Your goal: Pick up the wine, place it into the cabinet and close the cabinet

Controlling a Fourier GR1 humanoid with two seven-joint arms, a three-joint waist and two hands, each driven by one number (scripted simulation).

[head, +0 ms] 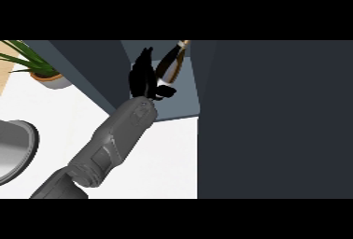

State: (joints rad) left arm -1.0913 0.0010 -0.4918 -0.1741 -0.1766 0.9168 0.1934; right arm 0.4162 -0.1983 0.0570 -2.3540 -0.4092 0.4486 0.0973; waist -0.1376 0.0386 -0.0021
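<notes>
**White surface, dark cabinet, and a bottle held at the opening**

The white surface point(155, 172) ran pale and bare across the middle of the room. A tall dark cabinet point(276, 116) filled the whole right side, and what a wall of a thing it was. At the far left corner sat a potted plant point(31, 58), green leaves fanned out over a small terracotta pot. Lower down, at the left edge, the curved rim of a metal sink point(15, 149) caught the light.

Then the arm! One grey forearm point(114, 140) came in from the lower left and slanted up across the surface toward the cabinet's open recess. At its end was the left robot hand point(143, 77), black, its fingers point(144, 60) stretched up along the left flank of the wine bottle point(169, 67). The thumb point(164, 91) was hooked across the bottle's lower end, so the robot hand was clamped on the bottle.

The wine bottle itself was tilted, base down by the thumb and neck leaning up and to the right, its pale cap close to the edge of the big dark panel. It sat inside the mouth of the recess, above the blue-grey shelf floor point(178, 111) and apart from it. From where I stood I could not tell whether the neck touched the panel.

The other robot hand did not show anywhere.
</notes>
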